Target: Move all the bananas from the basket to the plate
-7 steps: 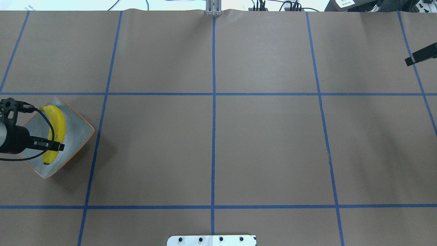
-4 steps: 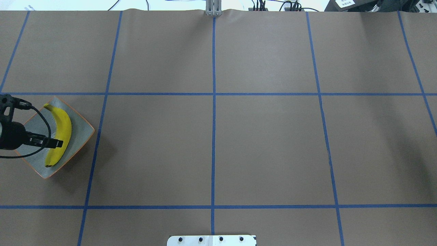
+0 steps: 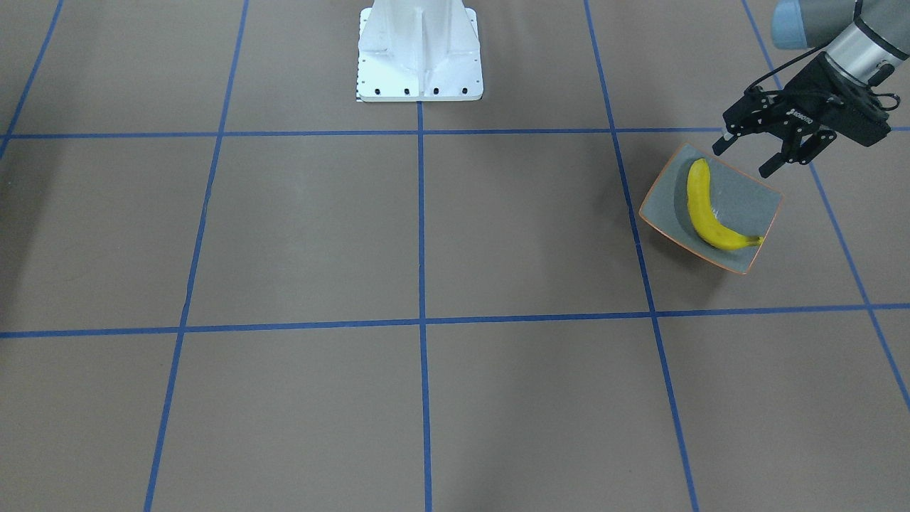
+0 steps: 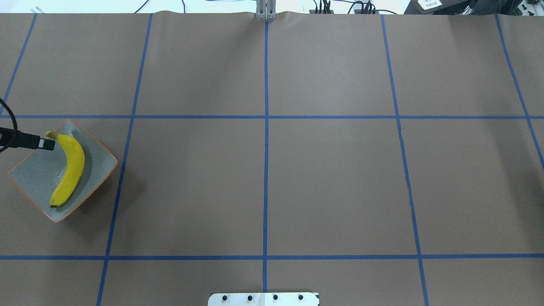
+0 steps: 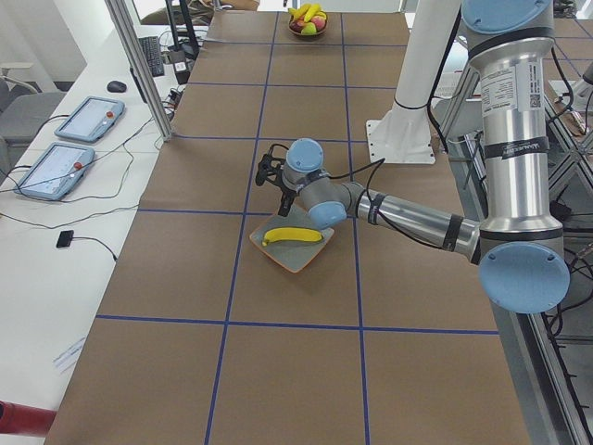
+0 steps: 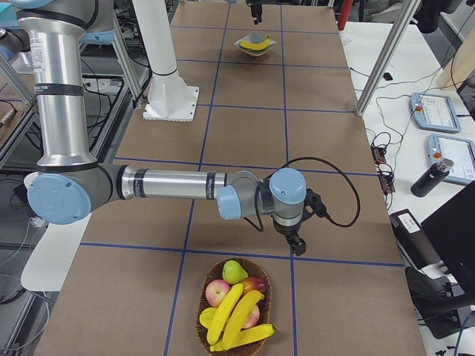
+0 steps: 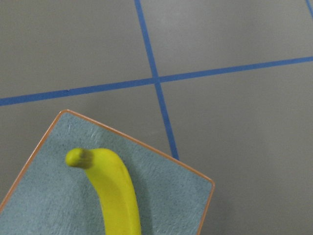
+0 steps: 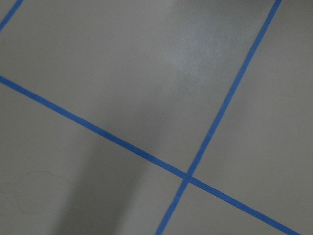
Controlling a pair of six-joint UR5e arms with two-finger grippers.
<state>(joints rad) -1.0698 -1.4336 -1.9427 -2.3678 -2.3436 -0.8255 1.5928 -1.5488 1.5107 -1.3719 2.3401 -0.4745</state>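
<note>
One yellow banana lies alone in the grey-blue plate with the orange rim, at the table's left end; the overhead view shows this banana diagonally across the plate. My left gripper hovers open and empty high above the plate. In the exterior right view, more bananas lie in the wicker basket at the other end. My right gripper hangs just short of the basket; it is open and empty.
The basket also holds apples and a pear. The robot's white base stands at the middle of the table's robot side. Blue tape lines divide the brown table cover into squares.
My left gripper has let go of the banana and risen high above the plate. The banana now lies free. The right gripper has left the overhead view.
</note>
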